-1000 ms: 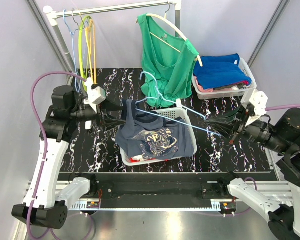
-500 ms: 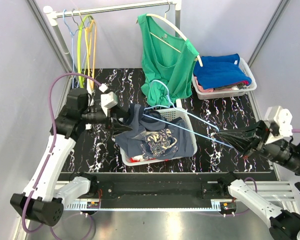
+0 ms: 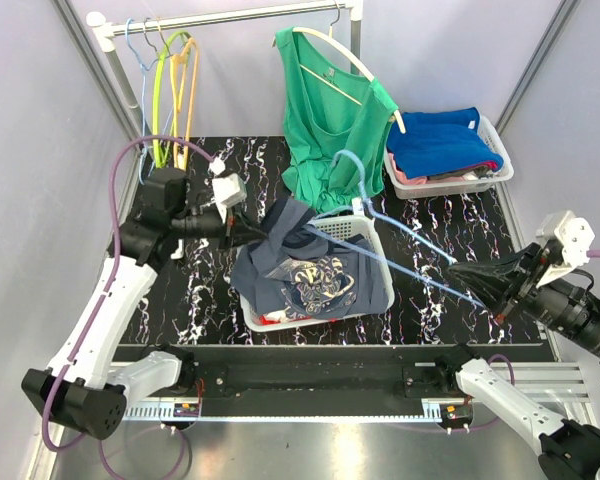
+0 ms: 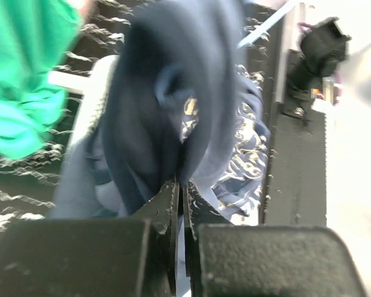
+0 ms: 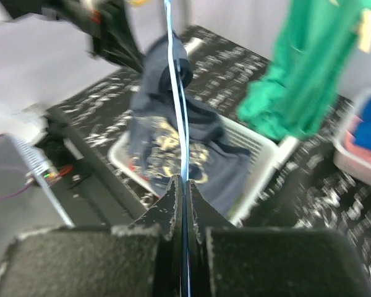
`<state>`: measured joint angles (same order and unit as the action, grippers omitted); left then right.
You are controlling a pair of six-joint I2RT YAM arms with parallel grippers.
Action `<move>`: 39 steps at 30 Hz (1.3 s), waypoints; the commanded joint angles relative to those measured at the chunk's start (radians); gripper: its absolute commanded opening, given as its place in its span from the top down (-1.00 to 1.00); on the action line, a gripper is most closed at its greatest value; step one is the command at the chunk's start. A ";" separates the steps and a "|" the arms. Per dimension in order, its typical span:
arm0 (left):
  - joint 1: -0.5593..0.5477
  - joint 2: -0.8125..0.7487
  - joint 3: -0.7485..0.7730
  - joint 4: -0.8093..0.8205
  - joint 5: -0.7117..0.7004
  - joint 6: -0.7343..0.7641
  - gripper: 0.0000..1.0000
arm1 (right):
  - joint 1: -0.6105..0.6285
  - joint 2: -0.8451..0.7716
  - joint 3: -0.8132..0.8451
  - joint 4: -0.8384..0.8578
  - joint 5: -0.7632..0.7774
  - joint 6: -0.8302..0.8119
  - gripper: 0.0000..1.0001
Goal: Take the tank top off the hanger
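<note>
Navy tank top (image 3: pixel 315 280) sags over the white basket (image 3: pixel 338 228) at mid-table, one shoulder lifted, the pale blue hanger (image 3: pixel 410 235) threaded through it. The left gripper (image 3: pixel 250 232) pinches that raised shoulder, jaws closed on the cloth. The right gripper (image 3: pixel 462 275) is clamped on the hanger's wire. The stripping step appears under way: next the arms likely need to draw apart so the strap slides free. A second earlier the left jaws stood wide, short of the shirt, and the hanger lay further left.
</note>
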<state>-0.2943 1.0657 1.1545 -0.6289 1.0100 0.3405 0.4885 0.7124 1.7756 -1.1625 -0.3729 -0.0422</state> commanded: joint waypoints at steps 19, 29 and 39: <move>-0.222 0.010 -0.033 0.089 -0.064 -0.187 1.00 | -0.002 0.009 -0.010 0.090 0.398 0.189 1.00; -0.413 0.068 -0.246 0.006 -0.390 0.040 0.75 | -0.002 0.094 -0.159 0.306 0.253 0.251 1.00; -0.517 0.162 -0.320 0.001 -0.707 0.084 -0.12 | -0.002 0.286 -0.093 0.582 0.100 0.298 1.00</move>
<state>-0.7681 1.2293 0.8536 -0.6411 0.4541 0.3576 0.4889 0.9192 1.6295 -0.8085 -0.1844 0.2192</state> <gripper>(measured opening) 0.341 0.011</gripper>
